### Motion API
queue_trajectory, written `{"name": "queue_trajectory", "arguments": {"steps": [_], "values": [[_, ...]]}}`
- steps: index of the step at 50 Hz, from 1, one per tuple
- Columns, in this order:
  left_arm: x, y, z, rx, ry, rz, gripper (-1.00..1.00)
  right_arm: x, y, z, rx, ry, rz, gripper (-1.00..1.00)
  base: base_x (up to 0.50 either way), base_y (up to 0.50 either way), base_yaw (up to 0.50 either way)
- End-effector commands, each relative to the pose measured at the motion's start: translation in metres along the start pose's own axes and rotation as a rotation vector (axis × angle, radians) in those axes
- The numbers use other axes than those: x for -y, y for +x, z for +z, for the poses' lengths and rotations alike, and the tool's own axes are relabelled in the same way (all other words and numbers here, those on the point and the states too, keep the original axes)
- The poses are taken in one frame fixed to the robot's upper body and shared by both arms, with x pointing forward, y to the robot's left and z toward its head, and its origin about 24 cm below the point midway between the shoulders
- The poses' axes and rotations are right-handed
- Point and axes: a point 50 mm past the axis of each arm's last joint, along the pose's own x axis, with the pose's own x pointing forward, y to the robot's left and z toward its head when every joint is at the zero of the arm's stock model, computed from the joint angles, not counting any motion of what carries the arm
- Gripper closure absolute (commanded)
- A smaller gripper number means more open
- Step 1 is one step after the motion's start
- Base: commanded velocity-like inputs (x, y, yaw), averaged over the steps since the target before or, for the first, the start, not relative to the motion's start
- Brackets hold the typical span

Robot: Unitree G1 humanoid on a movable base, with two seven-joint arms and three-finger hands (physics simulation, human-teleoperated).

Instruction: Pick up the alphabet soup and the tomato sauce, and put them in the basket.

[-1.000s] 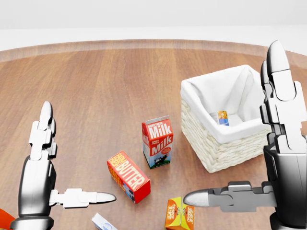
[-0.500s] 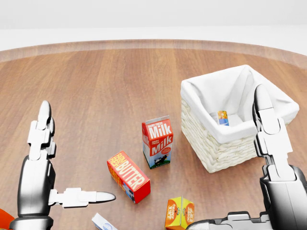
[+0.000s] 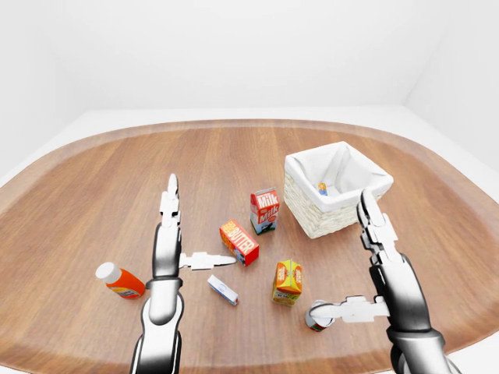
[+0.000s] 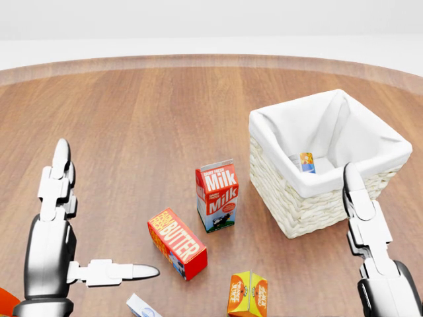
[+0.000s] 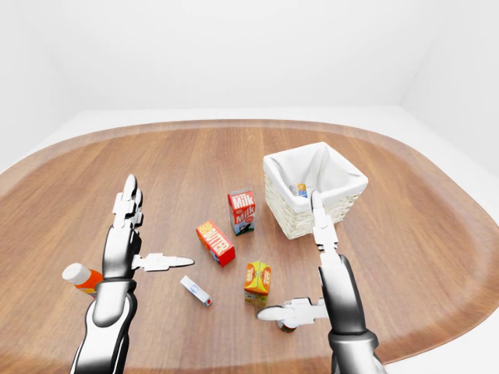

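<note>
The right hand has dropped lower beside the white-lined basket, fingers spread and empty above a can, while the left hand stays open, holding nothing.

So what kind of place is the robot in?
It looks like a computer-made test room, not a real kitchen: a big rounded wooden table with plain white walls around it. On it sit groceries such as a milk carton and a butter box, plus a white-lined basket.

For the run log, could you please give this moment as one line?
left hand open | right hand open beside loose can | labelled can inside basket
</note>
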Motion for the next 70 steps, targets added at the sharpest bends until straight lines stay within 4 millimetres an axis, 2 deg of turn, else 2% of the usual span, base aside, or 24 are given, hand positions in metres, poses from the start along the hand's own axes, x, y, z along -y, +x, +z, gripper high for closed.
{"name": "queue_trajectory", "arguments": {"steps": [1,26,37,54,70], "values": [[0.000,0.000,0.002,0.010,0.010,-0.005,-1.00,-0.002,-0.011,-0.010,-0.076,0.035,0.020,-1.00,0.00,0.00,0.00],[0.000,0.000,0.000,0.000,0.016,-0.007,-1.00,-0.012,-0.027,-0.047,-0.270,0.055,0.042,-1.00,0.00,0.00,0.00],[0.001,0.000,0.000,0.002,0.017,-0.006,-1.00,-0.013,-0.034,-0.055,-0.318,0.065,0.048,-1.00,0.00,0.00,0.00],[0.000,0.001,0.002,0.011,0.019,0.000,-1.00,-0.024,-0.056,-0.082,-0.479,0.070,0.078,-1.00,0.00,0.00,0.00],[0.000,0.000,0.002,0.008,0.022,-0.004,-1.00,-0.027,-0.059,-0.095,-0.530,0.053,0.079,-1.00,0.00,0.00,0.00]]}}
